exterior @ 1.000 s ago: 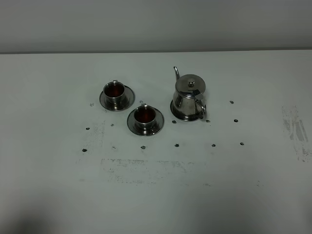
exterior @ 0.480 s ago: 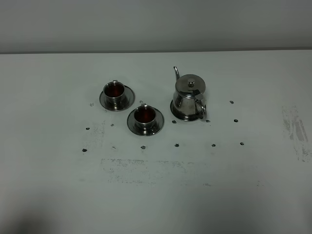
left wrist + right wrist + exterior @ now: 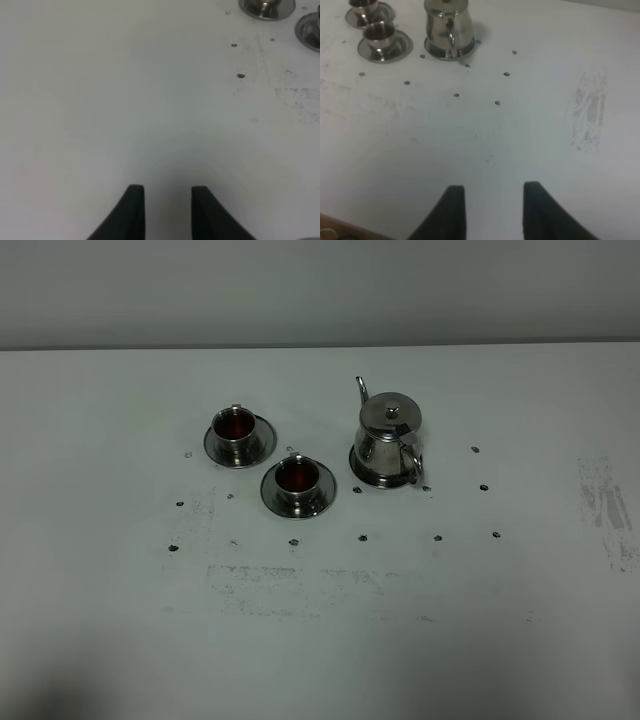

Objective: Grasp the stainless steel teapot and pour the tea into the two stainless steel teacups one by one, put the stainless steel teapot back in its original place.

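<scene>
The stainless steel teapot (image 3: pixel 389 442) stands upright on its round coaster (image 3: pixel 362 473) right of centre, spout to the back, handle to the front right. It also shows in the right wrist view (image 3: pixel 448 27). Two stainless steel teacups stand on saucers to its left, the far one (image 3: pixel 233 432) and the near one (image 3: pixel 297 480). Both hold reddish-brown tea (image 3: pixel 297 476). My left gripper (image 3: pixel 167 200) is open and empty over bare table. My right gripper (image 3: pixel 492 200) is open and empty, well short of the teapot. Neither gripper shows in the exterior view.
The white table (image 3: pixel 320 640) bears small dark marks around the tea set (image 3: pixel 363 538) and scuffed patches at the front (image 3: pixel 300 590) and right (image 3: pixel 605 505). A grey wall runs along the table's back edge.
</scene>
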`<state>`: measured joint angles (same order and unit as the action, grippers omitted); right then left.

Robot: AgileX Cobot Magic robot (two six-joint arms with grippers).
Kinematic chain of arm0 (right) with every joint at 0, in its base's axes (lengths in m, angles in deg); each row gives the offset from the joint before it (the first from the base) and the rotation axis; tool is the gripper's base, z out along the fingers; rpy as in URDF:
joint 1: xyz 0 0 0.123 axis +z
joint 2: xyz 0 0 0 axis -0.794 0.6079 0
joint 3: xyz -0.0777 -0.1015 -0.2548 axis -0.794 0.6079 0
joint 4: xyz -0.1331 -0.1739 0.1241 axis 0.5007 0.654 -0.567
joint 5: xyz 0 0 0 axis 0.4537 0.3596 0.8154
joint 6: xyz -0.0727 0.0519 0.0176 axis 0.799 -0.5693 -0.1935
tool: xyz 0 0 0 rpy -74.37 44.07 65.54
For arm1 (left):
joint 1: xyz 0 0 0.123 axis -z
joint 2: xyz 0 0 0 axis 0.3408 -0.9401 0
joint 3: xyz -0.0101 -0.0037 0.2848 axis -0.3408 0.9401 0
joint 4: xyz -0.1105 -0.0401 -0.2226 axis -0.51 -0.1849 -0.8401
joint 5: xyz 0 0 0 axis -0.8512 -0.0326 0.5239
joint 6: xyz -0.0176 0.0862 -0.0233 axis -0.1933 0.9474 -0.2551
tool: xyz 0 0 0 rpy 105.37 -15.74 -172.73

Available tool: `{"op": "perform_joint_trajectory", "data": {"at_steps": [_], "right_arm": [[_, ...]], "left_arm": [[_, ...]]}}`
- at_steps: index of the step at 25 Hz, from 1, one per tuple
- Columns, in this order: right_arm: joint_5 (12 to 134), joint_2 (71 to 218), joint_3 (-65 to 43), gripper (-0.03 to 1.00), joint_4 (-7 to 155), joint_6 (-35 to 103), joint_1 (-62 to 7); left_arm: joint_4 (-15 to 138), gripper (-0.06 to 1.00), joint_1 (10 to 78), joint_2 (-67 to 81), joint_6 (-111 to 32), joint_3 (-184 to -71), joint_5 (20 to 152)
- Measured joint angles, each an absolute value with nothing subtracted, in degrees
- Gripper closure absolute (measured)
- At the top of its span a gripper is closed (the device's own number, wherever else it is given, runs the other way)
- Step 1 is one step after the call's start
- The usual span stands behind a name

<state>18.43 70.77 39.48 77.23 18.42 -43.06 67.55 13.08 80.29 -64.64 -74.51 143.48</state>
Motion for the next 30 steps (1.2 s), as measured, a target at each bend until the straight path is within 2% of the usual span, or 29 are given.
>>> {"op": "perform_joint_trajectory", "data": {"at_steps": [30], "right_arm": [[18.43, 70.77, 39.48, 0.70, 77.23, 18.24, -43.06]], "left_arm": [[67.50, 0.66, 13.08, 80.29, -64.64, -74.51, 143.48]]}}
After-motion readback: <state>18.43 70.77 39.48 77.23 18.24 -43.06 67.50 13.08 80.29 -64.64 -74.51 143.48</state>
